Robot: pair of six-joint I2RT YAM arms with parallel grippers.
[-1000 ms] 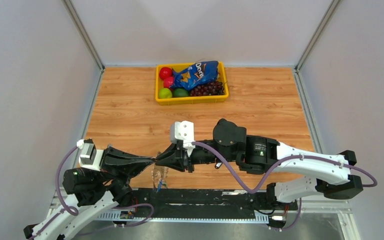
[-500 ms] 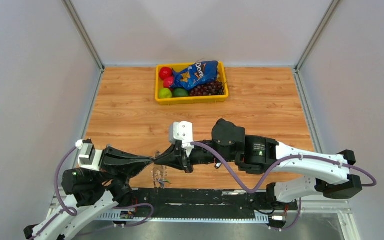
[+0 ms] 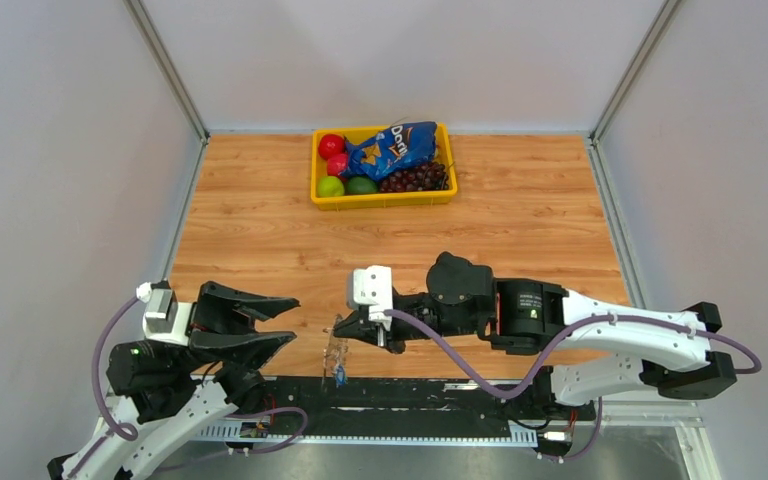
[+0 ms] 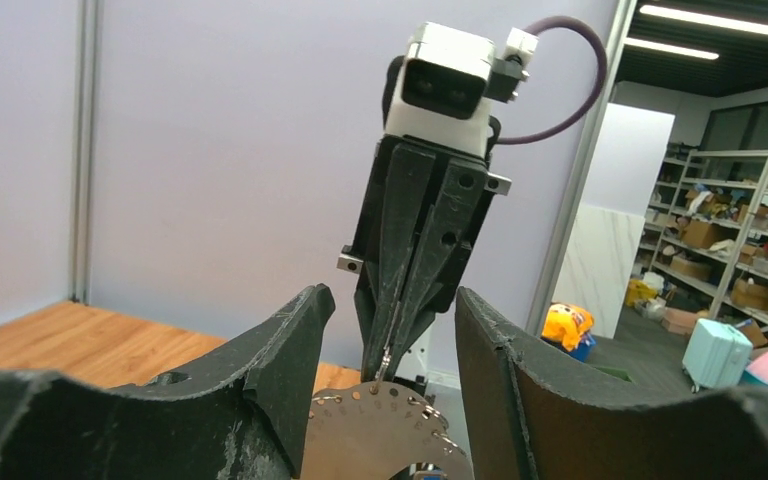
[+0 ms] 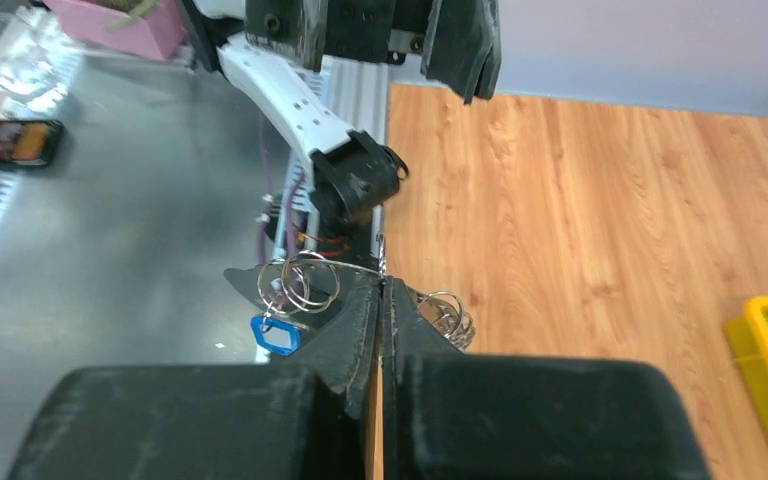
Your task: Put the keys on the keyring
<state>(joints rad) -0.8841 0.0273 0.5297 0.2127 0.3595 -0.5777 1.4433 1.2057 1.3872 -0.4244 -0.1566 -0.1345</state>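
silvery perforated keyring (image 4: 380, 430) hangs pinched between the right jaws.

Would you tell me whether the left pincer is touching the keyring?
Apart: the top view shows a clear gap between the open left pincer and the keyring.

The keyring (image 5: 255, 282) is shiny metal, its blue tag (image 5: 278, 335) glossy plastic; the worktop (image 3: 260, 240) smooth grained wood; the left tool (image 3: 285, 320) and right tool (image 5: 380, 290) matt black plastic.
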